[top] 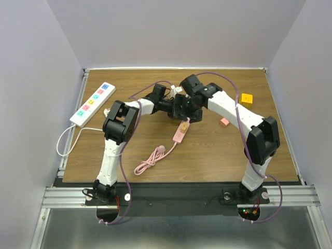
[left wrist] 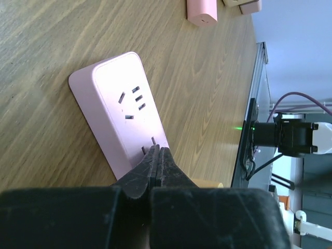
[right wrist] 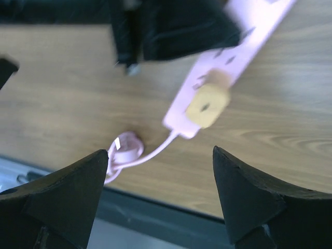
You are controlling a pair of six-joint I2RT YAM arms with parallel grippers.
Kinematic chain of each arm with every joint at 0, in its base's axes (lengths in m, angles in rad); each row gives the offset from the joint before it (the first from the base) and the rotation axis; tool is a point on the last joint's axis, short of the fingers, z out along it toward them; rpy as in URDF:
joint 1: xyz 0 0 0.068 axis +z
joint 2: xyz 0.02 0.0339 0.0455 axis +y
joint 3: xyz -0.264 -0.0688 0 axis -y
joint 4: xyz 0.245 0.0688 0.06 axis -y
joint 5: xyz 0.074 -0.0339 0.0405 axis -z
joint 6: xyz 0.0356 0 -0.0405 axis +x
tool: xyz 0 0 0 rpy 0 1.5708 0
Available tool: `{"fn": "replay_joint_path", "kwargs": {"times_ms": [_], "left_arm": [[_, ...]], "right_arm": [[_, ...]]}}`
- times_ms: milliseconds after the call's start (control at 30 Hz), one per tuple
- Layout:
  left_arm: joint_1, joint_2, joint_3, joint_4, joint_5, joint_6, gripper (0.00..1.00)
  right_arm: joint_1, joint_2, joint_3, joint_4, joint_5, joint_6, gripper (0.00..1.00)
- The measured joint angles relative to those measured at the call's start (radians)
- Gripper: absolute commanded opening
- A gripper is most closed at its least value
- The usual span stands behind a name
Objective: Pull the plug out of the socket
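Observation:
A pink socket strip [top: 181, 132] lies mid-table with a yellowish plug [top: 183, 125] seated in it near its cord end. A long white power strip [top: 93, 104] with coloured outlet faces lies at the far left, with no plug showing in it. My left gripper [left wrist: 157, 151] is shut, its tips resting on the pink strip's face [left wrist: 122, 104]. In that view, the plug [left wrist: 207, 182] peeks out behind the fingers. My right gripper [right wrist: 160, 153] is open and hovers above the strip's cord end. In its view, the plug [right wrist: 207, 105] sits just beyond the fingertips, a little right of centre.
The pink strip's cord [top: 150, 161] lies coiled toward the near edge. A yellow block [top: 247, 98] and a small pink block [top: 224, 122] sit at the right. The white strip's thin cord [top: 67, 137] loops at the left edge. Both arms crowd together over the table's middle.

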Motion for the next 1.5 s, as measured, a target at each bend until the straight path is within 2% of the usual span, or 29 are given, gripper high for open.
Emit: {"fn": "replay_joint_path", "kwargs": {"times_ms": [133, 500, 667, 733, 833, 867, 933, 967, 1033, 1067, 1500], "left_arm": [[0.002, -0.005, -0.014, 0.021, 0.0, -0.007, 0.0], [0.006, -0.021, -0.065, 0.084, 0.007, -0.034, 0.0], [0.006, -0.021, -0.076, 0.106, 0.011, -0.052, 0.0], [0.006, -0.021, -0.079, 0.114, 0.012, -0.059, 0.0], [0.006, -0.021, -0.084, 0.122, 0.012, -0.066, 0.0], [0.006, -0.021, -0.085, 0.126, 0.012, -0.069, 0.0], [0.006, -0.022, -0.088, 0.13, 0.012, -0.071, 0.0], [0.006, -0.023, -0.091, 0.134, 0.013, -0.072, 0.0], [0.005, -0.028, -0.1, 0.137, 0.012, -0.073, 0.0], [0.005, -0.031, -0.105, 0.138, 0.011, -0.073, 0.0], [-0.003, -0.052, -0.118, 0.177, 0.011, -0.074, 0.0]], "right_arm": [[0.067, 0.018, 0.0, 0.013, -0.034, 0.053, 0.87], [0.063, 0.045, -0.047, 0.017, 0.06, 0.169, 0.87], [0.063, 0.107, -0.047, 0.02, 0.082, 0.193, 0.85], [0.063, 0.14, -0.047, 0.021, 0.089, 0.2, 0.79], [0.063, 0.197, -0.047, 0.024, 0.114, 0.212, 0.6], [0.063, 0.211, -0.047, 0.023, 0.121, 0.214, 0.47], [0.063, 0.224, -0.042, 0.032, 0.119, 0.22, 0.33], [0.063, 0.226, -0.032, 0.018, 0.131, 0.219, 0.2], [0.063, 0.225, -0.03, 0.006, 0.145, 0.242, 0.09], [0.063, 0.225, -0.029, 0.001, 0.144, 0.234, 0.01], [0.055, 0.224, 0.07, -0.116, 0.163, 0.181, 0.0]]}}
